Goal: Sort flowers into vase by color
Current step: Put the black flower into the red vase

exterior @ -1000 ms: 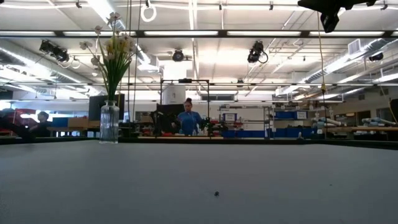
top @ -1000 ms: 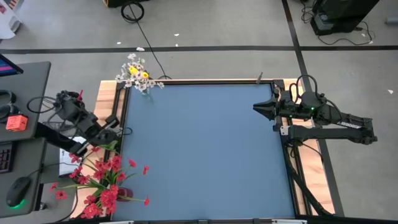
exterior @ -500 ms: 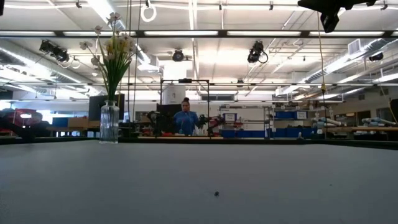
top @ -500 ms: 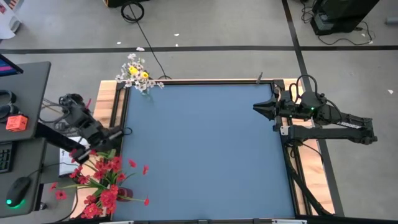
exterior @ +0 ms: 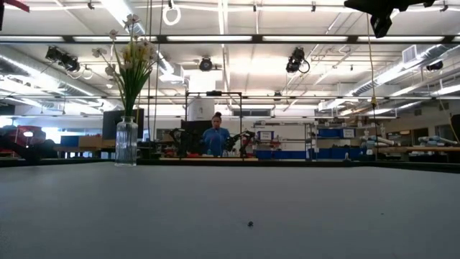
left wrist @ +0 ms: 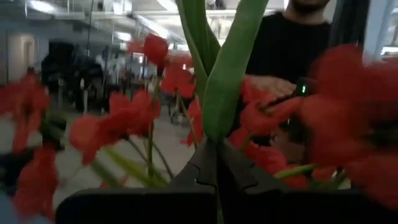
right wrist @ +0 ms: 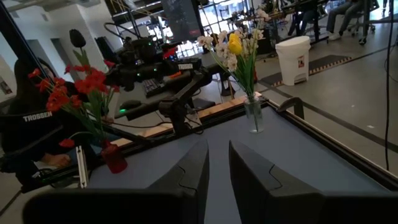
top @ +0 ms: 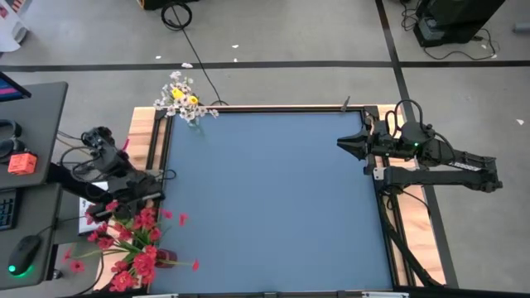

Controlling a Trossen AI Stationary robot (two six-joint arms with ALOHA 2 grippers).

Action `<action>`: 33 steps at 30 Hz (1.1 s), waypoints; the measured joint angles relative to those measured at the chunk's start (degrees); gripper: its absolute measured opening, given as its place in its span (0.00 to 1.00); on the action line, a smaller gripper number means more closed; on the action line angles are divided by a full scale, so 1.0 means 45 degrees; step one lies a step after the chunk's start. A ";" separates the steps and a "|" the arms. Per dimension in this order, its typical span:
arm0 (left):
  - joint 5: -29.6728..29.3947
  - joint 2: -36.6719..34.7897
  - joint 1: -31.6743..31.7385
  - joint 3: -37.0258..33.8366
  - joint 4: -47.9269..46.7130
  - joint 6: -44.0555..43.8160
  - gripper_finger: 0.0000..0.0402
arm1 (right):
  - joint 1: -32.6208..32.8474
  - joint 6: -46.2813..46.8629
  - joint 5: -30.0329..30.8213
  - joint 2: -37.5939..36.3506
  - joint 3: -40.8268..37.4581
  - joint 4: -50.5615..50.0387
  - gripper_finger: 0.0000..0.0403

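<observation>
While the left claw [left wrist: 217, 163] sat over the near-left corner of the blue surface [top: 273, 199], it had moved toward the near side over the last second, further in among the red flowers [top: 132, 240]. In the left wrist view its two dark fingers met, clenched on a green stem [left wrist: 230, 68] that rose straight out from between them, with red blossoms crowding all round. The red bunch had also shifted a little with that move, its heads lying lower and more to the left than before. I judged this to mean a sprig was being lifted or teased out of the bunch, so sorting was not finished.

Two vases could be counted: a dark red one [right wrist: 114, 157] at the near-left corner holding the red flowers, and a clear glass vase [exterior: 126, 141] at the far-left corner holding the yellow and white flowers [top: 182, 98]. How many stems each held could not be told. No loose flowers lay on the surface.

The right claw [right wrist: 217, 163] waited at the right edge, well apart from both vases, fingers slightly parted and holding nothing. One person [exterior: 216, 137] stood far behind in the room.
</observation>
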 joint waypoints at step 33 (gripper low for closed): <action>0.1408 0.1029 -0.0155 -0.0862 0.3263 0.0034 0.00 | 0.0000 -0.0003 0.0003 0.0000 0.0000 -0.0003 0.18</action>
